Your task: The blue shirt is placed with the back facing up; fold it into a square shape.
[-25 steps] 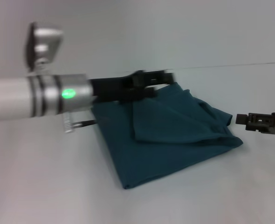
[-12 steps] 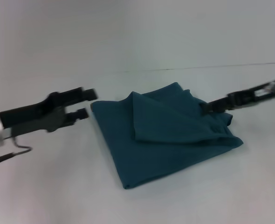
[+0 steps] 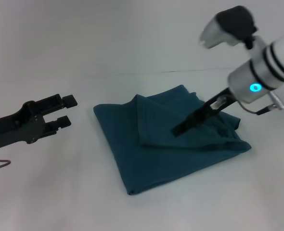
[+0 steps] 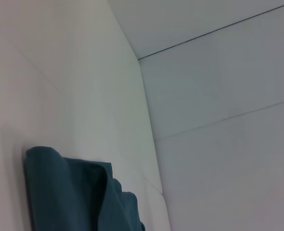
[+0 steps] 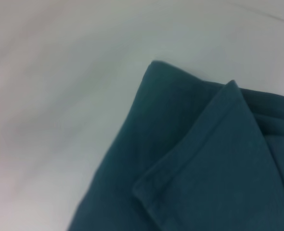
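The shirt (image 3: 156, 149) is a plain dark teal-blue knit, folded into a rough square that sits cornerwise on the white table (image 3: 60, 192). Its lower layer lies flat with straight edges and one sharp corner toward the robot. On top of that lies a smaller folded flap, whose creased edge runs from a raised peak near the shirt's far side down across the middle. The shirt's right part is bunched into several soft ridges and a loose tip. In the right wrist view the shirt (image 5: 204, 159) shows the flap's stitched hem and pointed corner lying over the flat layer. In the left wrist view the shirt (image 4: 70, 192) shows only as a rumpled edge on the table.

The right gripper (image 3: 180, 129) reaches down over the shirt from its right side, its dark tip on or just above the flap near the shirt's middle; I cannot tell whether it is parted or closed. The left gripper (image 3: 67, 111) hangs just left of the shirt, clear of the cloth, fingers spread with a gap between them and holding nothing.
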Action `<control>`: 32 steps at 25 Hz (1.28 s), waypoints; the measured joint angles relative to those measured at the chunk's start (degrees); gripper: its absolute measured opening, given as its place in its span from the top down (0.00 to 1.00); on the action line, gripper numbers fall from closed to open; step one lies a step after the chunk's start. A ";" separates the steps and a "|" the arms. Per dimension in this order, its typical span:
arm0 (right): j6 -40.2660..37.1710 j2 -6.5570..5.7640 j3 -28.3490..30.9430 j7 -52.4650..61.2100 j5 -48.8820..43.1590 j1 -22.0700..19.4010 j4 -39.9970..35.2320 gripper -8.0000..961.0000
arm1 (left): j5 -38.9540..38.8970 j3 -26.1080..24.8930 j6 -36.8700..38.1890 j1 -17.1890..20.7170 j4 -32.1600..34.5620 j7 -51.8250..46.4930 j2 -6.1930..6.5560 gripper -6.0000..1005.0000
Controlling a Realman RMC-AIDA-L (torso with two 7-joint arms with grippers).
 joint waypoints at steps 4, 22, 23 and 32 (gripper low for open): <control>4.11 2.00 -4.00 -0.77 -2.37 0.99 -0.13 0.32 | 0.00 -0.04 -0.49 -0.07 -0.29 0.10 0.02 0.22; 16.21 4.89 -20.22 -4.54 6.29 1.35 2.95 0.33 | -0.16 -0.23 -2.88 -0.32 -2.86 1.51 0.04 0.22; 16.46 4.90 -20.61 -4.36 6.27 1.37 3.19 0.33 | -0.19 -0.23 -2.94 -0.34 -2.87 1.52 0.04 0.22; 18.81 4.89 -21.96 -2.74 5.51 1.12 3.49 0.33 | -0.28 -0.24 -3.52 -0.33 -3.09 1.65 0.04 0.22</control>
